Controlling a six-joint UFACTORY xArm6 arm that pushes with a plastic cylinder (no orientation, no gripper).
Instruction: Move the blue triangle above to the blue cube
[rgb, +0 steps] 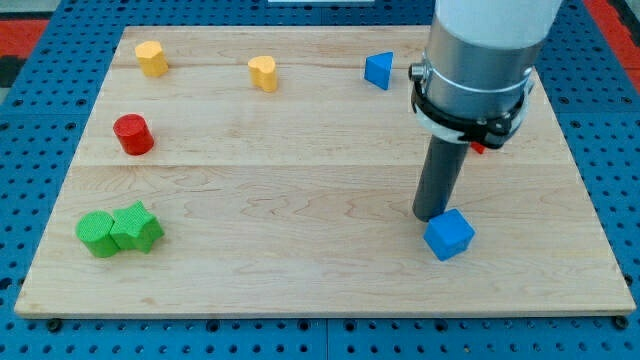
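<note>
My tip (433, 215) is touching the blue cube (449, 235), gripping nothing; blue triangle (378, 70) is sitting well above, arm (480, 60) crowding beside it.

The arm is held upright at the view's right, its dark rod lowered so that my tip (433, 216) is set on the surface.

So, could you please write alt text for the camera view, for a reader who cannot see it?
My tip rests beside the blue cube near the wooden board's bottom right, with the blue triangle at the top. Two yellow blocks, a red cylinder and two green blocks lie left.
</note>
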